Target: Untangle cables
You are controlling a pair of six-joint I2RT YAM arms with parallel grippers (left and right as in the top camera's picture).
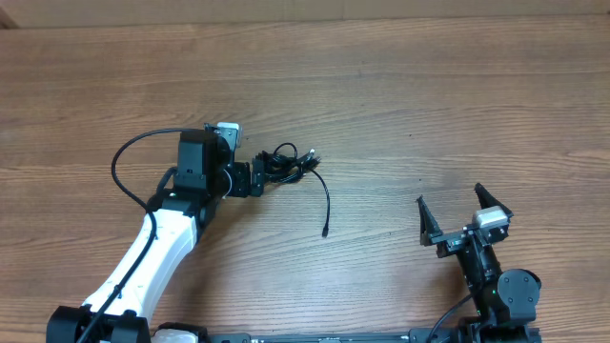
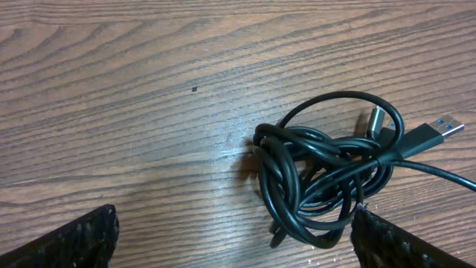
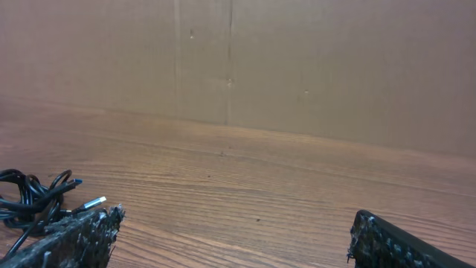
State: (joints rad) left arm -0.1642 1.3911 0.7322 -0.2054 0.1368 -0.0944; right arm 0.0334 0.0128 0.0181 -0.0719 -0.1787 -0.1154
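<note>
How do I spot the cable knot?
On the wooden table, follow the white arm to the left gripper. The cables lie just past its open jaws: a small knot of thin black cords. One stray tail and a silvery plug set it apart from the arm's thicker wire.

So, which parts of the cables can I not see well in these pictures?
- Overhead: the cables are too small to count or to trace their crossings.
- Left wrist: one cord leaves the right edge; the lower right loops go behind one of the left fingers.
- Right wrist: the cables are cut off by the left edge, and one of the right fingers covers their lower part.
</note>
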